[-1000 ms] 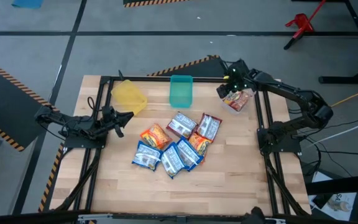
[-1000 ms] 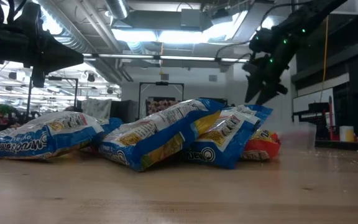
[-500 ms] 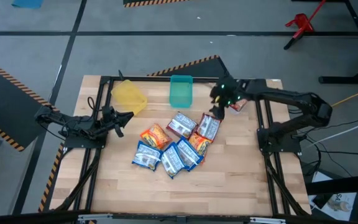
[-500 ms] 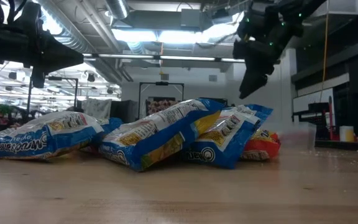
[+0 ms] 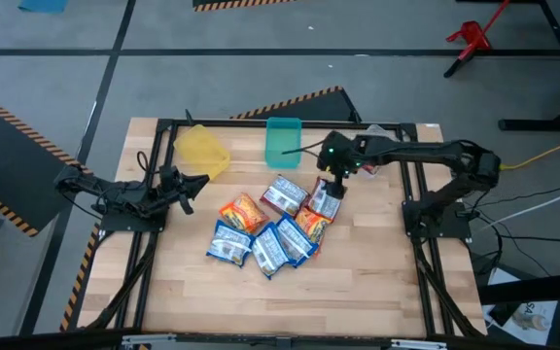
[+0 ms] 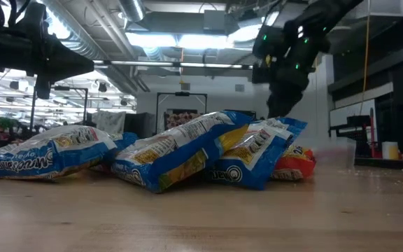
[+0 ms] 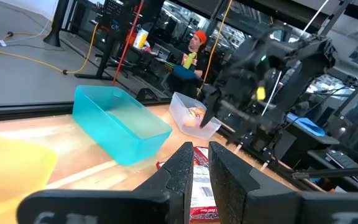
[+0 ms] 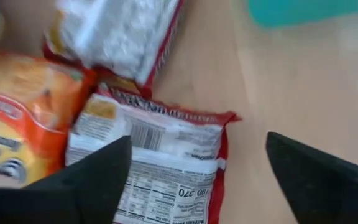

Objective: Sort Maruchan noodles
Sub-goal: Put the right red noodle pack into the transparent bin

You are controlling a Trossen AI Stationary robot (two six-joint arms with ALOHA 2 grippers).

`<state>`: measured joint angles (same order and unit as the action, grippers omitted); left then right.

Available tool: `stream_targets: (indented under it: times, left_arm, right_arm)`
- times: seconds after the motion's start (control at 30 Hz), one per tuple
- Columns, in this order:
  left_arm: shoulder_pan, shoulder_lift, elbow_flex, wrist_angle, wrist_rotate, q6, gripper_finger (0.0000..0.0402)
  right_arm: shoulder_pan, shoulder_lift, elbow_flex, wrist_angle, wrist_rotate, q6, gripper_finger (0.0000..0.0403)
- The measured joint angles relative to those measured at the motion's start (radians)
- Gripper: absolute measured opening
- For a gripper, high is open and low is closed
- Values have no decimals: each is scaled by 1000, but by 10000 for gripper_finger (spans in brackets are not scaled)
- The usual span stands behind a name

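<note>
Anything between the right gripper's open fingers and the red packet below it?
No. The right wrist view shows right gripper open directly over the red packet, nothing between.

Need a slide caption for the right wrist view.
Open right claw above a red-edged noodle packet, orange packet beside it, teal bin beyond.

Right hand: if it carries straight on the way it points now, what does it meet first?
Most likely the red-edged noodle packet, lying label-up between the open right hand's fingers. How far off the packet is cannot be told.
</note>
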<state>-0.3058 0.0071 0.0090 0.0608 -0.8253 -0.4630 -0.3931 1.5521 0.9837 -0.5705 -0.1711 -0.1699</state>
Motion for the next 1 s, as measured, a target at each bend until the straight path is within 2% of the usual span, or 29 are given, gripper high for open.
stream_targets:
  times: [0.1, 0.17, 0.37, 0.53, 1.0]
  left_arm:
    - [0, 0, 0, 0, 0, 0, 44]
    - [0, 0, 0, 0, 0, 0, 44]
    - [0, 0, 0, 0, 0, 0, 44]
    - [0, 0, 0, 0, 0, 1, 44]
    - [0, 0, 0, 0, -3, 2, 44]
  right_arm:
    - [-1, 70, 0, -2, 33, -2, 393]
    - [-8, 106, 0, 8, 36, -9, 395]
    - [-56, 165, 1, 30, -68, -14, 382]
    - [-112, 204, 1, 44, -215, -12, 381]
    - [-143, 249, 1, 84, -325, -8, 379]
